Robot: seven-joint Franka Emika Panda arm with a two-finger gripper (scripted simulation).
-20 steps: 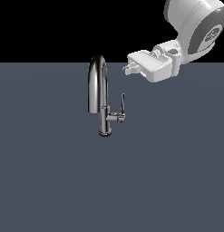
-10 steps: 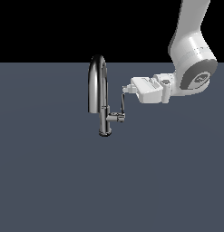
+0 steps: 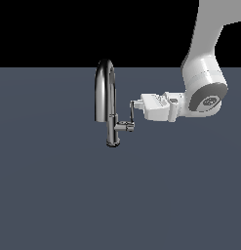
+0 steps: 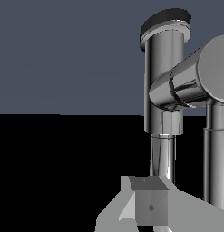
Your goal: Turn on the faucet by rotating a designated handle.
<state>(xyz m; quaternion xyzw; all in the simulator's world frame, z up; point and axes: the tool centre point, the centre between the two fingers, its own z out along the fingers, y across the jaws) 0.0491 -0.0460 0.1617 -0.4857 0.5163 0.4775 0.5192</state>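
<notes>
The shiny faucet (image 3: 107,102) stands on a flat grey floor (image 3: 53,195). Its tall curved spout bends over and down on the side of the stem away from the robot. The handle (image 3: 132,113) is a thin round lever. It sticks up from the end of a short stub on the faucet's stem, on the side facing the robot.

In the exterior view, the white arm (image 3: 202,83) reaches in sideways. The gripper (image 3: 134,103) is right at the top end of the handle. This view is too small to show whether the gripper's fingers are apart or together, or whether they pinch the lever.

The wrist view is very close. It shows the fat stub (image 4: 186,81) and the stem (image 4: 164,81) as big shiny tubes, with one grey finger (image 4: 149,204) in front. The second finger cannot be made out, so I cannot tell the grip here either.
</notes>
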